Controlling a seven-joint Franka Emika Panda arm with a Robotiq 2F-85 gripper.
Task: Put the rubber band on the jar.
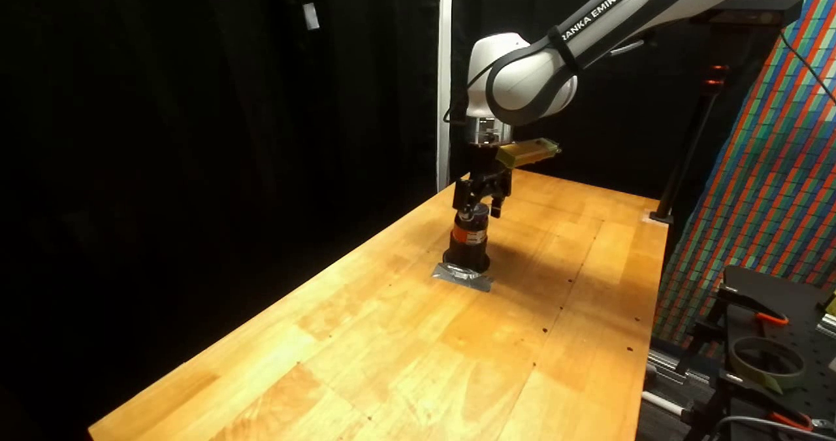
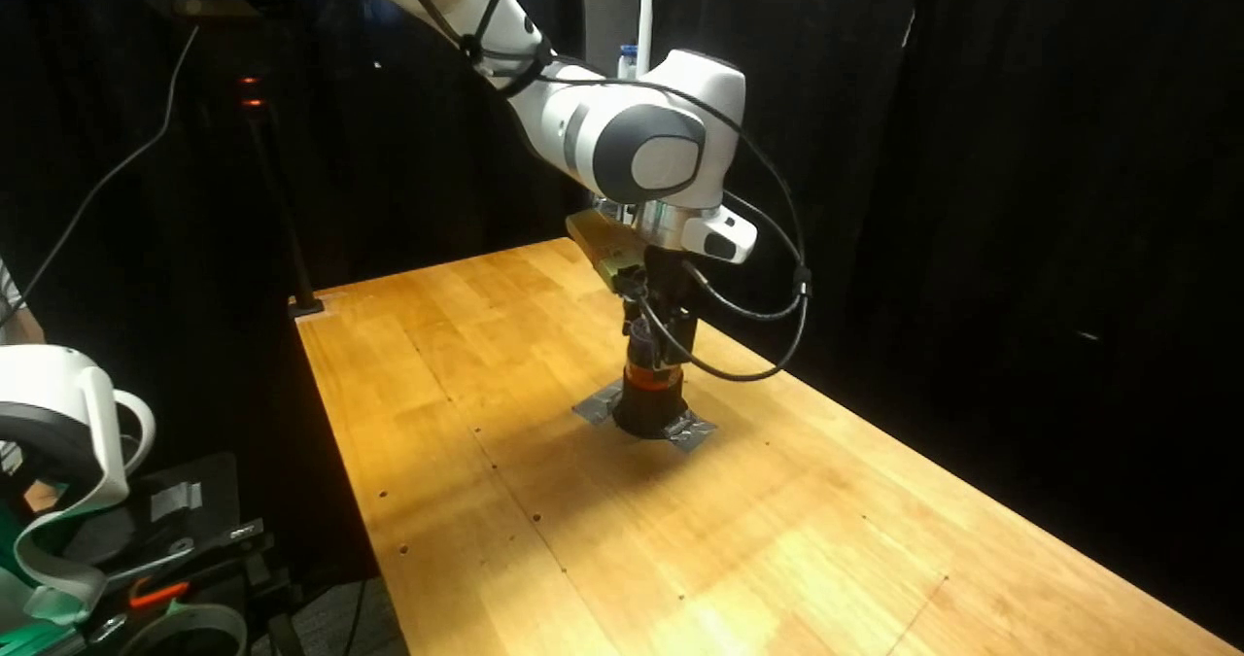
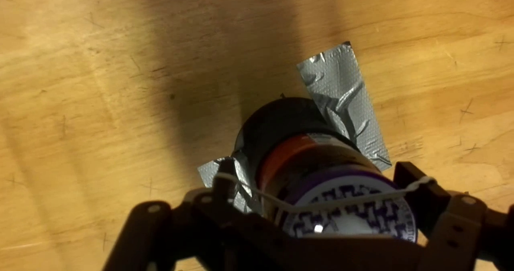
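Observation:
The jar point(image 1: 469, 235) stands upright in a dark base on the table, with an orange label; it also shows in an exterior view point(image 2: 652, 377). In the wrist view the jar point(image 3: 305, 158) has a purple-rimmed, white patterned lid. The pale rubber band point(image 3: 357, 200) is stretched across both fingers and crosses over the lid. My gripper point(image 3: 317, 182) is open, with one finger on each side of the jar's top. In both exterior views the gripper point(image 1: 481, 211) point(image 2: 656, 343) points down at the jar's top. The band's near part is hidden by the gripper.
The dark base point(image 3: 277, 118) is fixed to the wooden table point(image 1: 405, 362) with grey tape point(image 3: 349, 102) on two sides. A black post point(image 1: 679, 160) stands at the table's far corner. A dark cart with tools point(image 1: 777, 336) stands beside the table.

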